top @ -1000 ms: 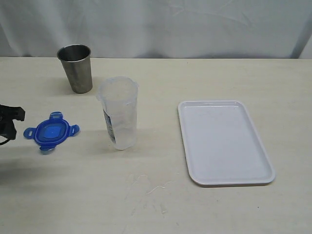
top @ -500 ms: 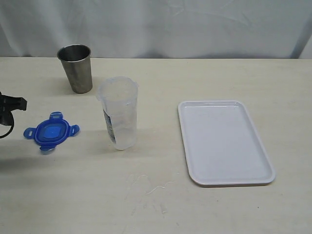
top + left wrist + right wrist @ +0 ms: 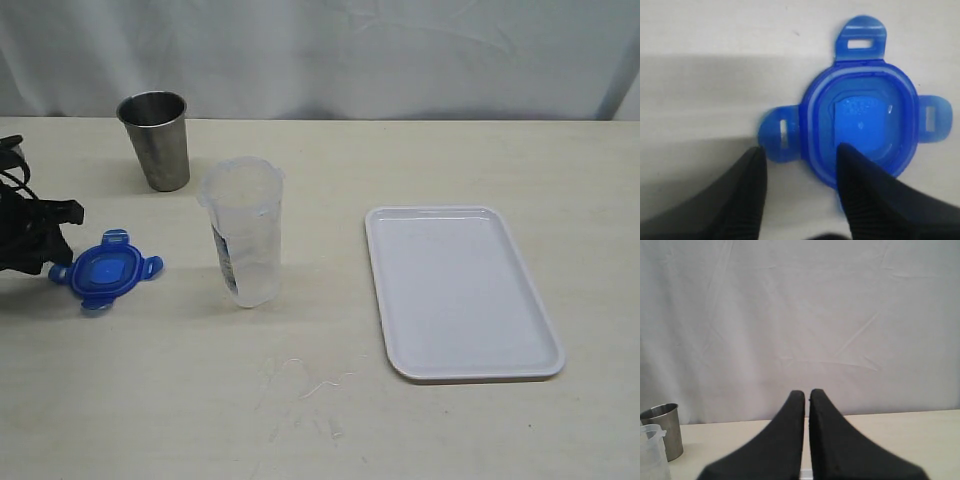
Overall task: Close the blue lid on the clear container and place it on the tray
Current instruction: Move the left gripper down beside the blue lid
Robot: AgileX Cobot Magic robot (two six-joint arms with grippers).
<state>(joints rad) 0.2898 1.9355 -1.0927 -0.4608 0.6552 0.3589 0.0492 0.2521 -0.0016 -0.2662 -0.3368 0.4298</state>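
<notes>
Blue lid (image 3: 104,271) lies flat at the left, well left of the clear container (image 3: 243,232), its left flap (image 3: 777,142) between the parted, unclamped jaws of the left gripper (image 3: 800,152), so that arm is nearer; the right gripper (image 3: 806,392), fingers pressed together, is far from the lid.

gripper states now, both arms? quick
Left gripper: open, jaws astride one edge of the blue lid, not clamped on it.
Right gripper: shut, holding nothing.
</notes>
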